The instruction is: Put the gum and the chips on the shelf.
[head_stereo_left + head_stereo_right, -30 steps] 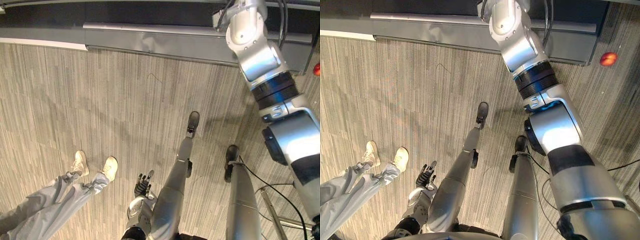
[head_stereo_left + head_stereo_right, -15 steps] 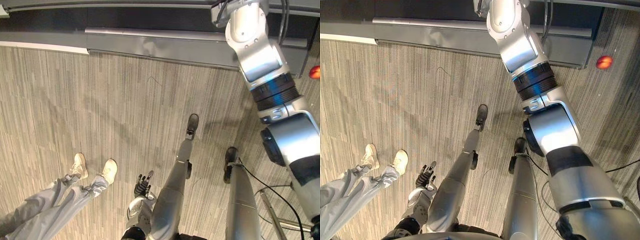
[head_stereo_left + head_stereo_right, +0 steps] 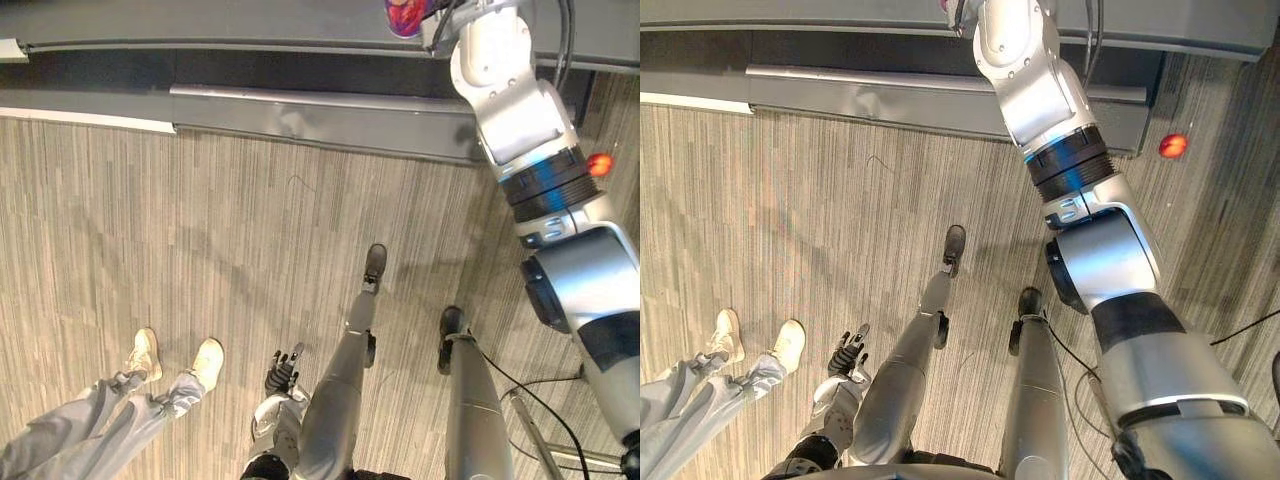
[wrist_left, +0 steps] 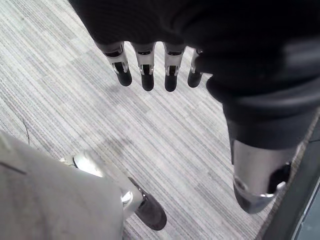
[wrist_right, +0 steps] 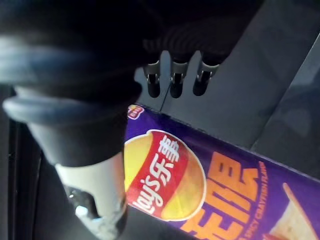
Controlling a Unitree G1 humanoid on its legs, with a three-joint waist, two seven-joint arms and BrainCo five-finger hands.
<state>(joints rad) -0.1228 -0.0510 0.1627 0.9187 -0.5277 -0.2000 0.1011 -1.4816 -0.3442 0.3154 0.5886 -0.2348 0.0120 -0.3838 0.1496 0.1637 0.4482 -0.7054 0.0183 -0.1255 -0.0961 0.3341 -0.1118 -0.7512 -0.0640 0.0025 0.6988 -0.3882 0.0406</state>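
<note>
Your right robot hand (image 5: 173, 81) spreads straight fingers over the purple chips (image 5: 215, 192) lying on the shelf (image 5: 242, 70); your left robot hand (image 4: 145, 75) hangs loose-fingered above the floor (image 4: 165, 145).

The shelf (image 3: 200, 20) top is bare along most of its front edge. The chips (image 5: 210, 190) lies flat on it under the right hand (image 5: 173, 82), whose fingers are straight, with bare shelf past the fingertips. The floor (image 3: 200, 230) before the shelf is open across its width. A person's legs (image 3: 90, 430) stand at its left, near the left hand (image 4: 146, 75), which hangs slack over bare floor. A small red thing (image 3: 1173, 145) lies by the shelf's right end.
</note>
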